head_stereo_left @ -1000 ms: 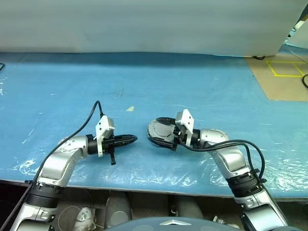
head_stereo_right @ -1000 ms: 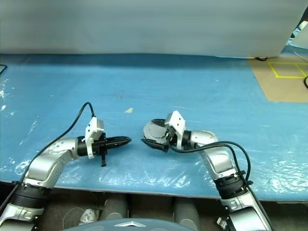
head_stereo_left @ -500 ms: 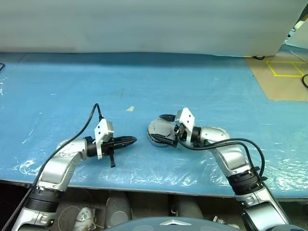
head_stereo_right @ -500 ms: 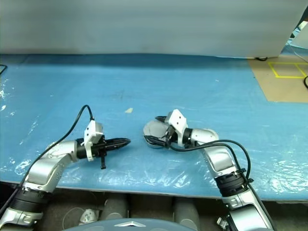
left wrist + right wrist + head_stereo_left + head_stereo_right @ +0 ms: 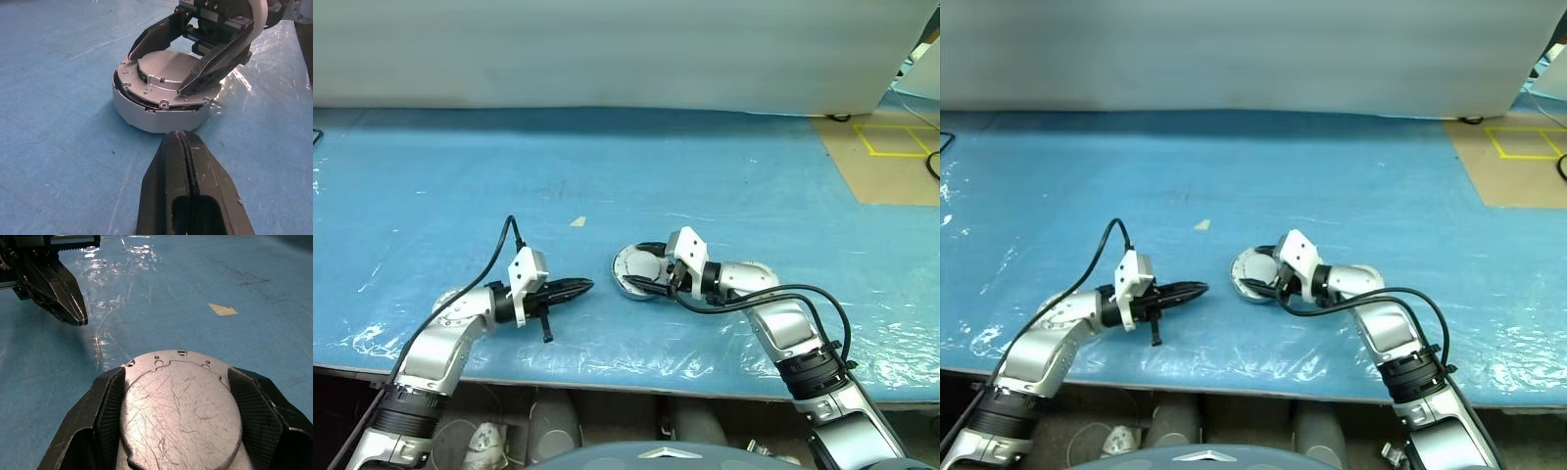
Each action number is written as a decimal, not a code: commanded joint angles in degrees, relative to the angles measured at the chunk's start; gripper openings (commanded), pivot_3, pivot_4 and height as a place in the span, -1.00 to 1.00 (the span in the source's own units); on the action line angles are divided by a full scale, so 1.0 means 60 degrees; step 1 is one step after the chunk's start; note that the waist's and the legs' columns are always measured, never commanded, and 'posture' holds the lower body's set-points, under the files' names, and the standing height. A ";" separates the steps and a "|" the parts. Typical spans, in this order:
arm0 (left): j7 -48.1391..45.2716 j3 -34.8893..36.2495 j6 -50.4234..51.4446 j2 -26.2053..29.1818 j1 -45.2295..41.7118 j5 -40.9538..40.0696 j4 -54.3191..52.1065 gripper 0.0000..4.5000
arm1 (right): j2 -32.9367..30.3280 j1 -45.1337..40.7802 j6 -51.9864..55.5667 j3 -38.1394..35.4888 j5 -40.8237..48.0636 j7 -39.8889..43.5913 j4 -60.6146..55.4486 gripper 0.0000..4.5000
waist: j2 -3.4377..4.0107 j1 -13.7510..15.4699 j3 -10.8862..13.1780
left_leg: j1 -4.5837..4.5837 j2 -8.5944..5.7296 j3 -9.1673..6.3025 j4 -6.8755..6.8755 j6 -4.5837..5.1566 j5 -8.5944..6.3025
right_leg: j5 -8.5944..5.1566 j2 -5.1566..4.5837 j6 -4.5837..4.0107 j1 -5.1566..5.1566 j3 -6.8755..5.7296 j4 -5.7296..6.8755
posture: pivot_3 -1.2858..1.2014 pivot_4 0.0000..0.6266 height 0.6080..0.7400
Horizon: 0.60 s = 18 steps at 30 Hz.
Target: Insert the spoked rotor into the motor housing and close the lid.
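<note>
Straddling the lid (image 5: pixel 168 73), the right gripper (image 5: pixel 644 277) has one black finger on each side of the disc, gripping its rim — a hold that looks meant to steady it while it settles. The lid sits on top of the motor housing (image 5: pixel 146 115), which rests on the blue table (image 5: pixel 705 176) near the front edge; from the left wrist view the lid seems slightly askew, with a dark gap along the near side, so I judge the closing not yet finished. The spoked rotor cannot be made out and is presumably inside under the lid. Just beside the housing, on the robot's left, the left gripper (image 5: pixel 579 286) hovers with its fingers pressed together and holding nothing, tips aimed at the housing — probably standing ready to brace or push it.
</note>
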 commanded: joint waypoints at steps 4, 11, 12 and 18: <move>0.0126 0.0000 -0.0630 -0.0182 -0.0020 0.0227 0.0297 -1.00 | 0.0265 -0.0071 0.0392 -0.0052 0.0301 -0.0071 -0.0207 0.33 | 0.0000 -0.0006 0.0000 | 0.0004 0.0000 0.0000 0.0000 0.0000 0.0000 | 0.0000 0.0000 0.0000 0.0000 0.0001 0.0003 | 0.03 -0.52 1.00; 0.0158 -0.0017 -0.0719 -0.0258 -0.0075 0.0280 0.0456 -1.00 | 0.0446 -0.0293 0.1076 0.0089 0.0096 -0.0375 -0.0388 0.33 | 0.0000 -0.0021 0.0000 | 0.0008 0.0001 0.0001 0.0004 0.0000 0.0000 | 0.0000 0.0000 0.0000 0.0000 0.0002 0.0011 | 0.03 -0.52 1.00; 0.0168 -0.0023 -0.0729 -0.0270 -0.0073 0.0285 0.0461 -1.00 | 0.0461 -0.0315 0.1138 0.0148 0.0035 -0.0431 -0.0403 0.33 | 0.0000 -0.0023 0.0000 | 0.0008 0.0002 0.0001 0.0006 0.0000 0.0000 | 0.0000 0.0000 0.0000 0.0000 0.0001 0.0013 | 0.03 -0.52 1.00; 0.0221 -0.0047 -0.0743 -0.0332 -0.0107 0.0300 0.0465 -1.00 | 0.0121 -0.0094 0.0436 0.0671 -0.0810 -0.0513 0.0019 0.33 | 0.0000 -0.0021 -0.0001 | 0.0017 0.0001 0.0001 0.0015 -0.0001 -0.0001 | 0.0000 -0.0001 0.0000 0.0003 0.0003 0.0028 | 0.03 -0.52 1.00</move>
